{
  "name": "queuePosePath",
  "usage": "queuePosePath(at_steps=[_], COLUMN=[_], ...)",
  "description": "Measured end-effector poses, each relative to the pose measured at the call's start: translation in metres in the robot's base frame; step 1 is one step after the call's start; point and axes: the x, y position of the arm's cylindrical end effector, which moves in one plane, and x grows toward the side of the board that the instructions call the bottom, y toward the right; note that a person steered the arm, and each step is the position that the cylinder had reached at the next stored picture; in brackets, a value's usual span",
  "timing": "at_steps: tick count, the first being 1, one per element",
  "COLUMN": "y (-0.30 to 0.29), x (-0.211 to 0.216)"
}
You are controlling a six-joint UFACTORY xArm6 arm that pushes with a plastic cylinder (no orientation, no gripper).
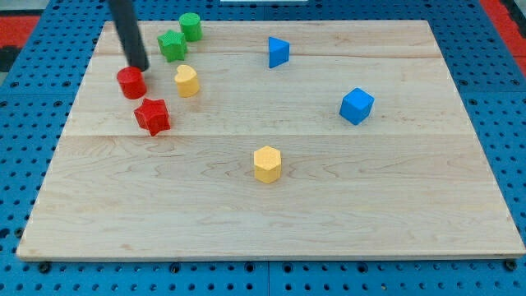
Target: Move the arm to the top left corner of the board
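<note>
Camera view: my tip (140,66) sits toward the board's (329,205) top left corner, just above the red cylinder (131,82), touching or nearly so. No fingers here, only a bare rod. From the tip, the red star (152,115) is at 5 o'clock, the green star (172,44) and green cylinder (191,25) at 2, a yellow block (186,80) at 4. Well apart: blue wedge (278,51), blue cube (357,105), second yellow block (267,163).

rod: dark, straight, entering from the view's top, leaning slightly toward 11 o'clock
my tip (140,67): at the rod's lower end, pointing toward 5 o'clock
</note>
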Motion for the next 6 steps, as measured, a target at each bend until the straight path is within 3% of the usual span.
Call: queuePosePath(at_steps=[1, 2, 3, 6], y=[-0.043, -0.062, -0.043, -0.025], x=[-0.019, -0.075, -0.105, -0.118])
